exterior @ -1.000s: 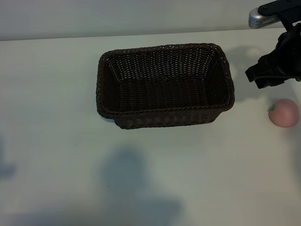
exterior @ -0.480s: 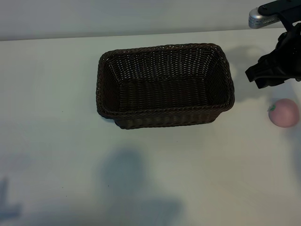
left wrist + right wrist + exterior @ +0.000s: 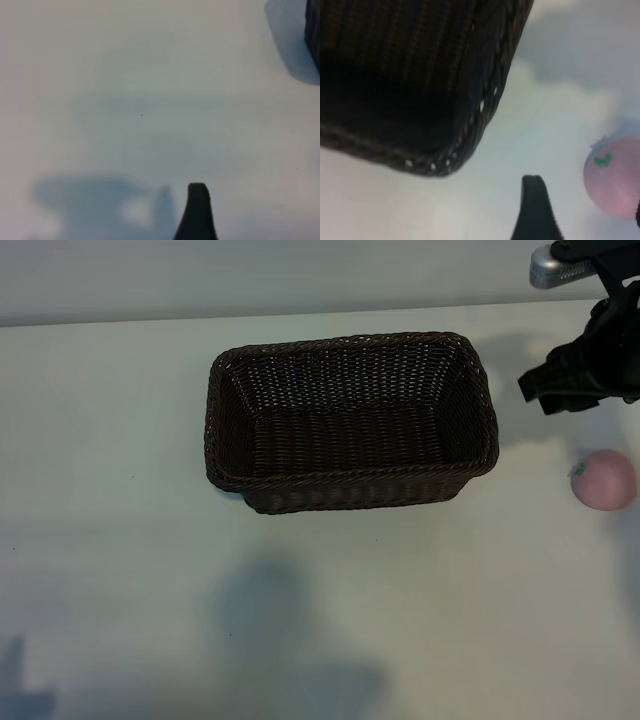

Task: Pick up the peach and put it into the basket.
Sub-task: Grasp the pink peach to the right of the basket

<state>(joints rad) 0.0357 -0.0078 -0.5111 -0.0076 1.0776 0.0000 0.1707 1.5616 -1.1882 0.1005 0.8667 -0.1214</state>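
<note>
White table [image 3: 120, 440] fills the exterior view, with a paler strip along its far edge and soft shadows near the bottom. No brand, label or writing can be read anywhere.

The basket [image 3: 350, 420] sits at the middle, open side up, with nothing in it. The peach [image 3: 604, 479] lies on the table well to the basket's right, near the picture's edge, its green stem mark facing the basket.

The right tool [image 3: 572, 390] hangs above the table between basket and peach, just behind the peach and apart from it. Its fingers stand apart and hold nothing.

The right wrist view adds what the exterior cannot: the basket's braided rim corner [image 3: 470, 135] close up, one dark fingertip [image 3: 534, 200] in the foreground, and the stem mark on the peach [image 3: 615, 177].

The left tool [image 3: 197, 212] appears only in its own wrist view, as one fingertip over bare table and its own shadow; its fingers are spread, gripping nothing. A dark sliver at that view's corner may be the basket.
</note>
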